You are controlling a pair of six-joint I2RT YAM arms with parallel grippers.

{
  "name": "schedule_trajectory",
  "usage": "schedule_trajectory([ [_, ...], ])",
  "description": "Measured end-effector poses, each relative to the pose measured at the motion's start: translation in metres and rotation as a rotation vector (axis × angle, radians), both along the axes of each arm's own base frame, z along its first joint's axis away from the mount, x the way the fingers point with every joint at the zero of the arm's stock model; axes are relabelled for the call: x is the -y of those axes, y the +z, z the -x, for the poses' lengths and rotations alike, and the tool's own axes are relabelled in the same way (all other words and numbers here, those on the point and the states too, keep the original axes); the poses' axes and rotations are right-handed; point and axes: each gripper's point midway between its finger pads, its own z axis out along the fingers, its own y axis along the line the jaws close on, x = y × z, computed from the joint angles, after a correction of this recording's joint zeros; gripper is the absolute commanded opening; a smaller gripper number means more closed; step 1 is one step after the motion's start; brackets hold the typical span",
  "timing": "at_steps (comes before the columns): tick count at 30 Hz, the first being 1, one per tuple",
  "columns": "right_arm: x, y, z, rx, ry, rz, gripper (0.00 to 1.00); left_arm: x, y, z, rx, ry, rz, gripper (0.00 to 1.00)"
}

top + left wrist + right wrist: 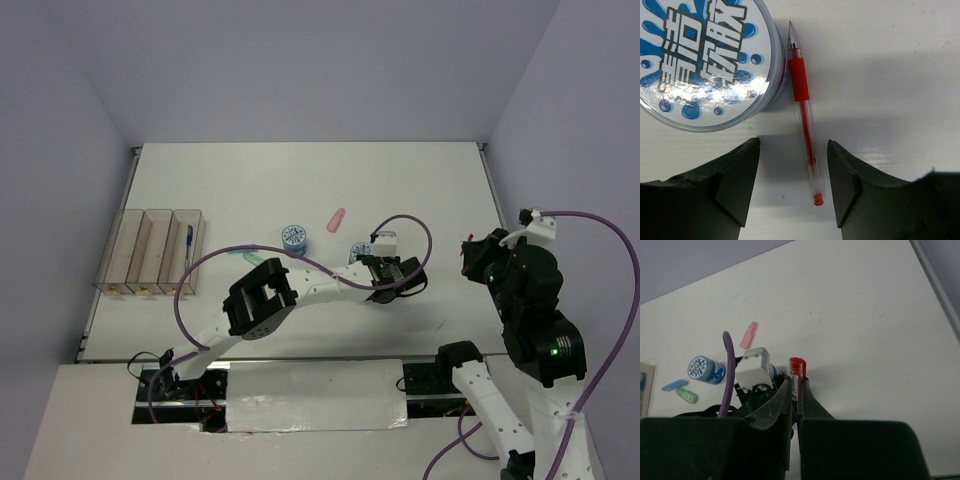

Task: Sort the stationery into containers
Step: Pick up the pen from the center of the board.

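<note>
Bearing bold white characters, blue-splashed roll point(705, 60)

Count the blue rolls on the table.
2. The left roll stands alone mid-table; the right roll sits at the left gripper's fingertips, beside the red pen. The arm may hide more.
</note>
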Motion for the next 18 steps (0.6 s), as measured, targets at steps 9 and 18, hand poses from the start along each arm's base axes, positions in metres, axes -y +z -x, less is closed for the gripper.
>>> schedule_trajectory([
  [9, -0.0011, 0.0036, 0.0046, 0.022, 0.010, -0.007, 0.00, 0.0038, -0.0018, 0.0002, -0.005, -0.003, 0.016, 0.18],
  [18, -0.0055, 0.0048, 0.0060, 0.027, 0.035, -0.017, 0.00, 0.0049, -0.0002, 0.0084, 0.023, -0.043, 0.039, 0.00],
])
